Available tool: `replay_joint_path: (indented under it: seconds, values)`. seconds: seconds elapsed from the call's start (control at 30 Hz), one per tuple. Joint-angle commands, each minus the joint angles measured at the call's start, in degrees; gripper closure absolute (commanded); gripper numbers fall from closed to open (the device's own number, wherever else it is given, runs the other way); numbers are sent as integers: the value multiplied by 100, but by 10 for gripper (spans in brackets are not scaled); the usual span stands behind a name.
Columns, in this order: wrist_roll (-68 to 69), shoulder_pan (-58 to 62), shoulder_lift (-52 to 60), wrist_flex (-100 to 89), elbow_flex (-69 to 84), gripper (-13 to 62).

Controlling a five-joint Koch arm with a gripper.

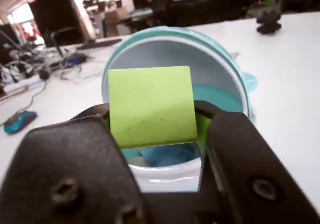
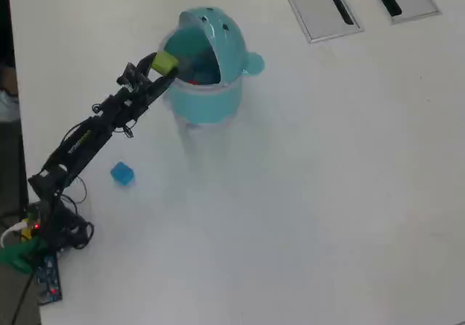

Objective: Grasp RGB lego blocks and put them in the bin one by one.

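- Right now the claw (image 1: pixel 152 134) is clamped on the yellow-green block (image 1: pixel 151 105), one dark jaw on each side of it in the wrist view.
- In the overhead view the claw (image 2: pixel 161 69) holds the yellow-green block (image 2: pixel 164 62) up at the left edge of the bin's open mouth, above the rim.
- The bin (image 2: pixel 207 96) is round and turquoise and stands on the white counter (image 2: pixel 327 194).
- Its domed lid (image 2: pixel 218 30) is flipped open and back, and two dark eye dots show on top of it.
- A small knob (image 2: pixel 254 64) sticks out on the bin's right side in the overhead view.
- Inside the bin something red (image 2: pixel 190 81) shows low down near the front rim, but I cannot tell its shape.
- In the wrist view the bin (image 1: pixel 227 66) opens toward the camera, just behind the block, and some blue shows under the block, too blurry to name.
- The light blue block (image 2: pixel 122 173) lies on the counter, well apart from the bin, just beside the black arm (image 2: pixel 94 132).
- Two gray slotted plates (image 2: pixel 356 1) lie flat at the top right of the counter.
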Motion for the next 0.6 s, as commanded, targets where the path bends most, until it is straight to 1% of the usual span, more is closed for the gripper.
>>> replay_joint_path:
  seconds: [0.0, 0.37, 0.43, 0.57]
  values:
    - [-123, -35, 88, -44, -738, 347]
    - [-431, -483, -1143, 527, -2197, 346]
    - [-439, -580, -1793, 773, -2944, 346]
    - [-439, -642, -2083, 782, -3217, 346]
